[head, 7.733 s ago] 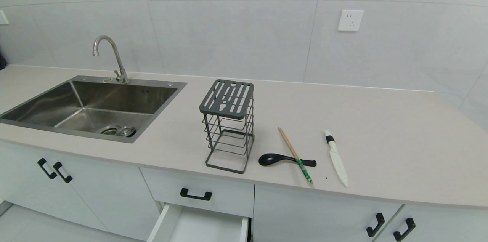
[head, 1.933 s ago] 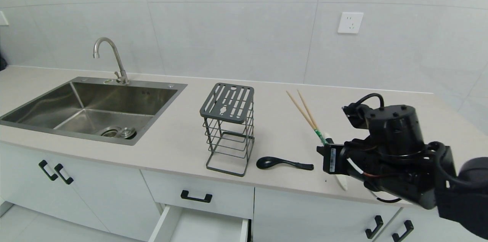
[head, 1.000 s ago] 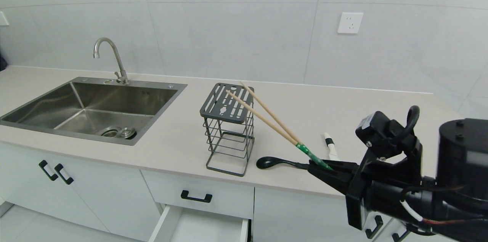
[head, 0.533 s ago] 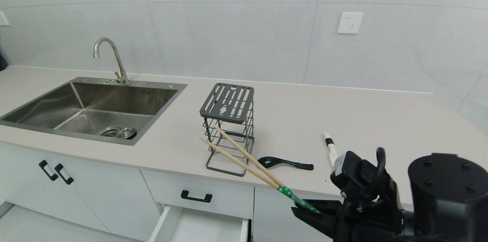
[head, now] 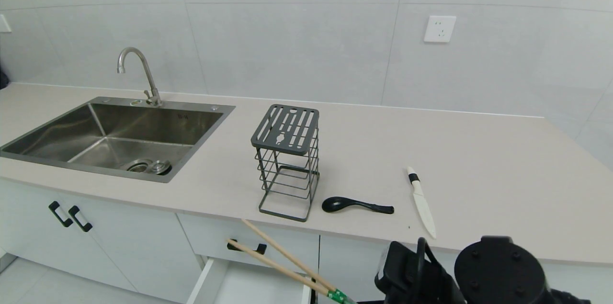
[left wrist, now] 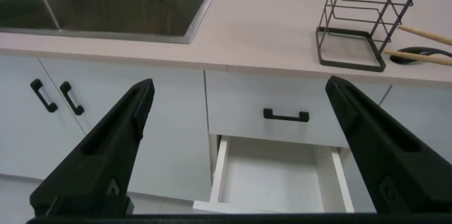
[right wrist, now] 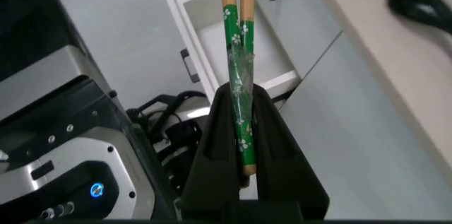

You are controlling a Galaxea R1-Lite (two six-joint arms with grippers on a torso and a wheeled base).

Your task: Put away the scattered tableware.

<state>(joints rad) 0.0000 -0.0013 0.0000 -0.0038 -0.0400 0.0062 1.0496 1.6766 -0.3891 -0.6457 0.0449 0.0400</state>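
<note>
Still higher than the counter [head: 479,174] top, right claw [right wrist: 242,104] clenched on the green ends of the chopsticks [right wrist: 236,33], plain tips slanting up ahead of it. Ahead of that claw, beneath the chopsticks, the open drawer [head: 249,285]. Above it on the counter: spoon [head: 357,206], knife [head: 421,201], rack [head: 286,160]. Left claw [left wrist: 239,86] spread wide, facing the drawer.

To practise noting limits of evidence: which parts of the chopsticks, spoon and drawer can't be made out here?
Chopsticks: right wrist view, tips cut off by the picture edge.
Spoon: right wrist view, blurred, far part cut off by the picture edge.
Drawer: head view, front cut off by the bottom edge.
</note>
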